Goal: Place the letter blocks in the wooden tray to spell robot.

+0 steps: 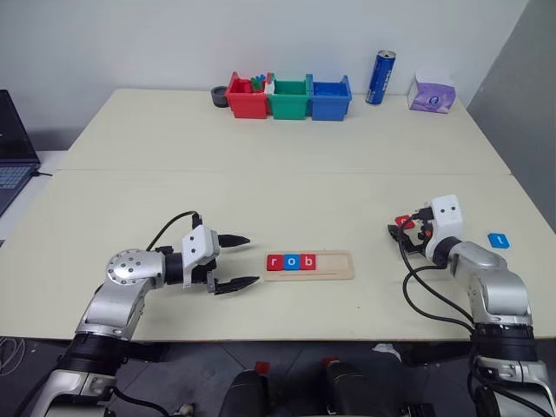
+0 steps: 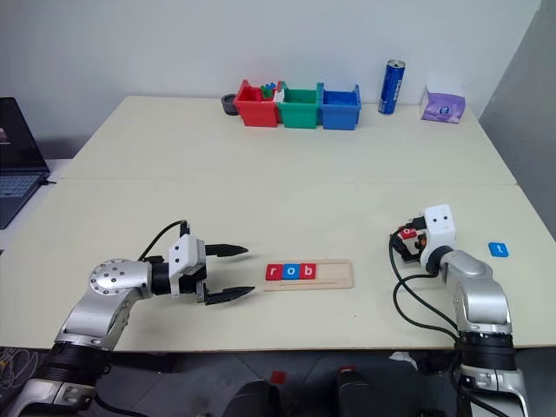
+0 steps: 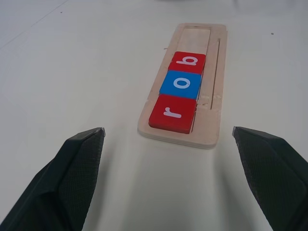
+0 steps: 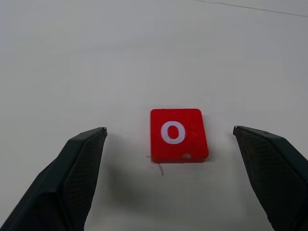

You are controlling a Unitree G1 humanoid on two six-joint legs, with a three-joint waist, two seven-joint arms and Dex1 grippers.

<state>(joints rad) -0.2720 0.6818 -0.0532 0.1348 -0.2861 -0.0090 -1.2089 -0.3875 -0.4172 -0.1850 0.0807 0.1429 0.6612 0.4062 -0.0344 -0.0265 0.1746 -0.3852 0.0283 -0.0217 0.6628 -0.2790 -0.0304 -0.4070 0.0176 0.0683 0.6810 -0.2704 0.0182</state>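
Note:
The wooden tray [image 1: 334, 265] lies near the table's front edge, at the middle. Three letter blocks fill its left part: a red "r" [image 3: 173, 113], a blue "o" [image 3: 181, 84] and a red "b" [image 3: 188, 61]. My left gripper [image 1: 239, 261] hovers open just left of the tray, pointing at it. A red "o" block [image 4: 179, 134] lies flat on the table at the right. My right gripper [image 4: 169, 129] stands open with a finger on either side of this block, not touching it. A blue "t" block [image 1: 497, 240] lies further right.
Red [image 1: 247, 97], green [image 1: 288, 98] and blue [image 1: 330, 99] bins line the far edge, with a dark tape roll [image 1: 220, 96] to their left and a blue can [image 1: 380, 77] and purple tissue pack [image 1: 432, 94] to their right. A laptop [image 1: 12, 148] sits at the left.

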